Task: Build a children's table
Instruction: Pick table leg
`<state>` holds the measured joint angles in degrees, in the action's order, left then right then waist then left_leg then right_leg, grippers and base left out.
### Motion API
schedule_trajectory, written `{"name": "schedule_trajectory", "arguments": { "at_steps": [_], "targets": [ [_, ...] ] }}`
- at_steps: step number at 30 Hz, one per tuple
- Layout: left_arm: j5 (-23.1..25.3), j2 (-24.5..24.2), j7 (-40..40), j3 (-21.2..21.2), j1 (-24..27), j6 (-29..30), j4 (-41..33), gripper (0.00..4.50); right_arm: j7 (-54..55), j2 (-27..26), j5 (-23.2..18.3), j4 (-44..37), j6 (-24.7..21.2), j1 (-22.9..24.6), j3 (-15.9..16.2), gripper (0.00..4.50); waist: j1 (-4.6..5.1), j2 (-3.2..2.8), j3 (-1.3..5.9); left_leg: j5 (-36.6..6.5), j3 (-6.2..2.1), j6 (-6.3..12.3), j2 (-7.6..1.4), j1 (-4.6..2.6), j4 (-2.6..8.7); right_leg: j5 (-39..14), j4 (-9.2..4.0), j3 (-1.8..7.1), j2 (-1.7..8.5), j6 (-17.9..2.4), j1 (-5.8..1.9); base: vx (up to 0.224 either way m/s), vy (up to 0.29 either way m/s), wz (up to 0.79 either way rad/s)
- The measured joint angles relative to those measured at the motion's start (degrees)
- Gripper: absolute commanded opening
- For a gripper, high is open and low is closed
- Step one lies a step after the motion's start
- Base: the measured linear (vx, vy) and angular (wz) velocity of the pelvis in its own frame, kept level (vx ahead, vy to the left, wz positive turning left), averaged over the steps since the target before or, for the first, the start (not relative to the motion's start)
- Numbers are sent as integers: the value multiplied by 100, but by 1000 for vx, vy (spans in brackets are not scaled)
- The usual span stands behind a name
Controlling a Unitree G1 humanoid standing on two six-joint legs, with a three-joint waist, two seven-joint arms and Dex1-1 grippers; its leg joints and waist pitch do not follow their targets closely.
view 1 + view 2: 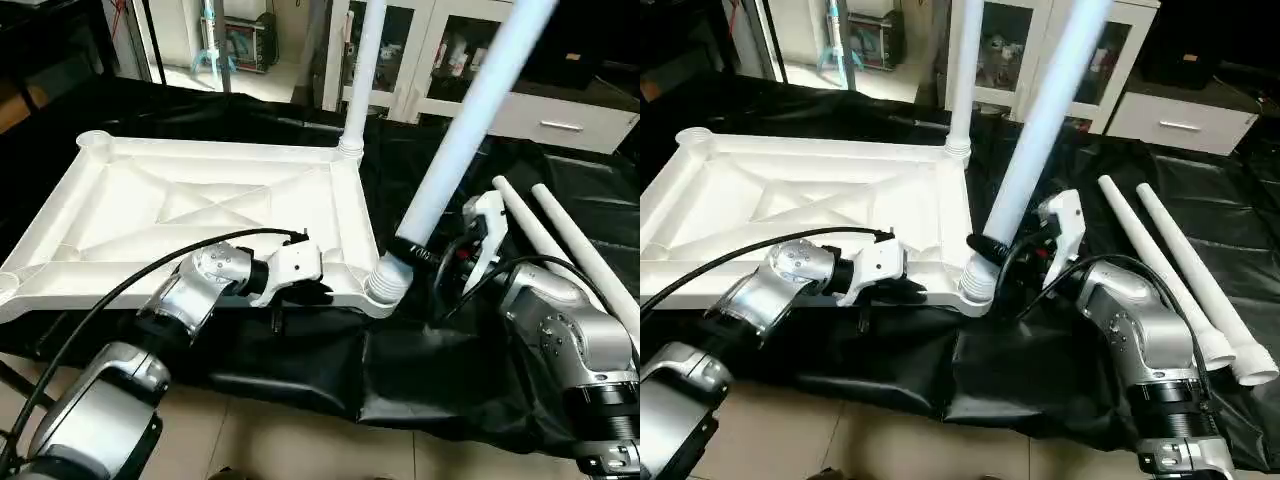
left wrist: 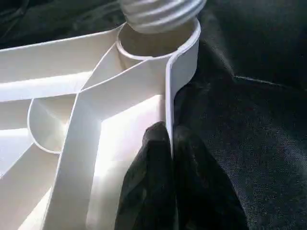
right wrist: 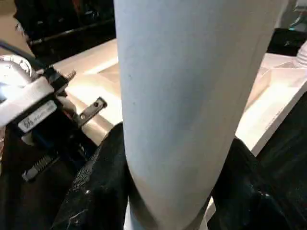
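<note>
Second leg going into the upturned table top [image 1: 200,200], white, ribbed and X-braced, lying underside-up on a black-draped bench [image 1: 300,370]. One leg [image 1: 362,70] already standing upright in the far corner socket. Tilted leg [image 1: 470,120] leaning toward the upper right, threaded foot resting at the mouth of the near corner socket [image 1: 385,285], apparently not yet seated or square, though depth of entry hard to judge from here. Right gripper [image 1: 420,252] clasping this tilted leg low on its shaft, just above the socket, black jaws wrapped on either side of the tube. Left gripper [image 1: 310,288] at the near rim of the top, just beside the same socket, jaws pinched closed on the thin upright rim wall, one finger [image 2: 148,182] inside and one outside, steadying the top. Two spare legs [image 1: 1180,270] lying side by side on the black cloth to the right, well apart from both grippers. Next move likely calling for bringing the leg upright over the socket, then pressing and twisting it home while keeping the rim pinned.
</note>
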<state>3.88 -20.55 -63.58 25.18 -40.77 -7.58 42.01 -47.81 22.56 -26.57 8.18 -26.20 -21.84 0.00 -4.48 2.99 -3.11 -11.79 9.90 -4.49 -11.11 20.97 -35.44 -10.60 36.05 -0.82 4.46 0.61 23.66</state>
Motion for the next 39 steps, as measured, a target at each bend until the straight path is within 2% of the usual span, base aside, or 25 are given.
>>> {"name": "schedule_trajectory", "arguments": {
  "at_steps": [12,17,30,34,39],
  "targets": [
    [33,-9,-127,-1,295,549,-755,0,-154,151,39,107,2,29,6,183,-42,3,2,0,7,1,1,-1,25,-1,-21,0,0,0,1,0,0,0],
    [47,15,-148,9,304,667,-813,0,-253,287,27,15,-6,134,7,183,-55,21,14,-1,8,1,1,-2,36,-1,-32,0,0,0,0,0,0,0],
    [156,36,-152,11,369,846,-1004,0,-340,220,-52,-130,-217,226,71,183,-55,38,25,-1,10,1,2,-4,40,-1,-37,0,1,0,-1,0,0,0],
    [157,30,-154,8,381,864,-1028,0,-353,165,27,18,-68,173,114,183,-52,46,31,-1,10,1,2,-5,42,-1,-37,0,1,0,-1,0,0,0],
    [203,22,-160,-2,414,890,-1084,0,-322,78,201,302,163,50,184,183,-45,87,59,0,10,1,2,-6,47,-2,-40,0,1,1,-2,0,0,0]
  ]
}}
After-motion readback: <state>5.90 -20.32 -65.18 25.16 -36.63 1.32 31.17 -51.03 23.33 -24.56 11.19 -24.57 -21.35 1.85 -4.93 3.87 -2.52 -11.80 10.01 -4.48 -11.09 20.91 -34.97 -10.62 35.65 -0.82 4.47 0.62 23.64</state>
